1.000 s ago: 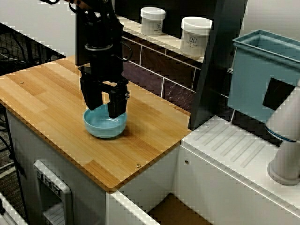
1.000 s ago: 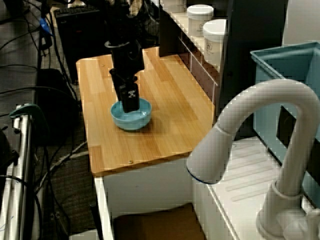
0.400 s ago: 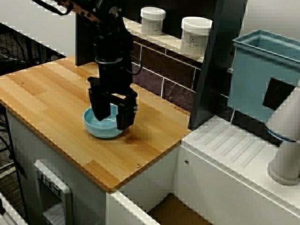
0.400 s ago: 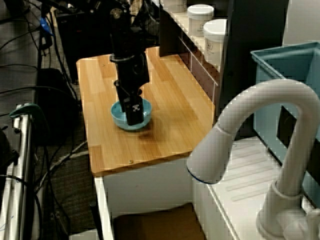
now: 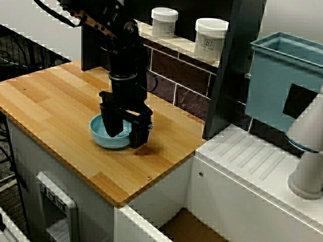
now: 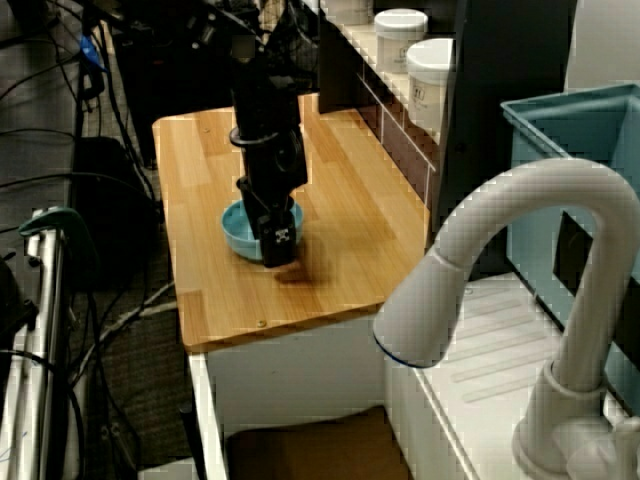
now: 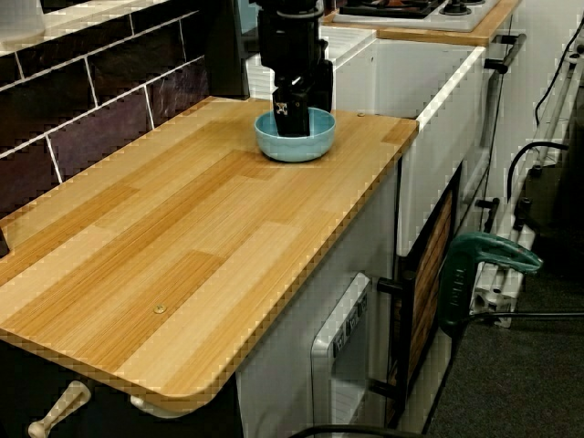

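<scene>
High front view: the gripper point(image 5: 126, 137) stands upright at the right rim of the blue bowl point(image 5: 103, 137), its fingers apart, one inside the bowl and one outside. The bowl sits left of centre in the frame on the wooden counter point(image 5: 55, 106). Whether the pads touch the rim is hard to tell.

There is one blue bowl point(image 5: 102, 134), one wooden counter point(image 5: 50, 106), two white jars point(image 5: 164, 21) point(image 5: 211, 38) on the ledge point(image 5: 187, 45) (perhaps a third, cut off at the top of the view past the faucet), one white faucet point(image 6: 520, 250) and one teal bin point(image 5: 282, 80).
</scene>
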Controlling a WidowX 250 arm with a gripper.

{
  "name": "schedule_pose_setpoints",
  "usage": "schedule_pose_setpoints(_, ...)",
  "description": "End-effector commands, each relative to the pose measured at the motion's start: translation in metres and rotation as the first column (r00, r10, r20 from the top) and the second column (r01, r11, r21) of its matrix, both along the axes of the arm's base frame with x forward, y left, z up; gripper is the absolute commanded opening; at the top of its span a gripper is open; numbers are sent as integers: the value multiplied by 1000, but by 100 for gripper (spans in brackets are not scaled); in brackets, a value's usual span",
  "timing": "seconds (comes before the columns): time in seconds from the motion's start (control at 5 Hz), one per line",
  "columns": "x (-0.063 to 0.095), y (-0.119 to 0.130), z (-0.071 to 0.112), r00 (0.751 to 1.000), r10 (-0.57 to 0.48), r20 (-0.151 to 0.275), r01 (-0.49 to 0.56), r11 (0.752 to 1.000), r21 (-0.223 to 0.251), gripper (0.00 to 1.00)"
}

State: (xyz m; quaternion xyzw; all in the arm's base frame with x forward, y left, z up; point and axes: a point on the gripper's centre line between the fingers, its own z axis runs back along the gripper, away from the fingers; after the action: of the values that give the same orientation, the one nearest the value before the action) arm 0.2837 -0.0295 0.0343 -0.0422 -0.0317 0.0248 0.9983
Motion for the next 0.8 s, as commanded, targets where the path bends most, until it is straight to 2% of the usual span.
schedule_pose_setpoints(0.0, 3, 10, 3, 999, 17, 29, -16, 1000, -20, 0)
schedule_pose_setpoints(0.2, 4, 17, 11, 999, 32, 6, -32, 999, -35, 0)
schedule_pose_setpoints(0.6, 11, 46, 25, 996, 84, 28, -82, 995, -53, 0)
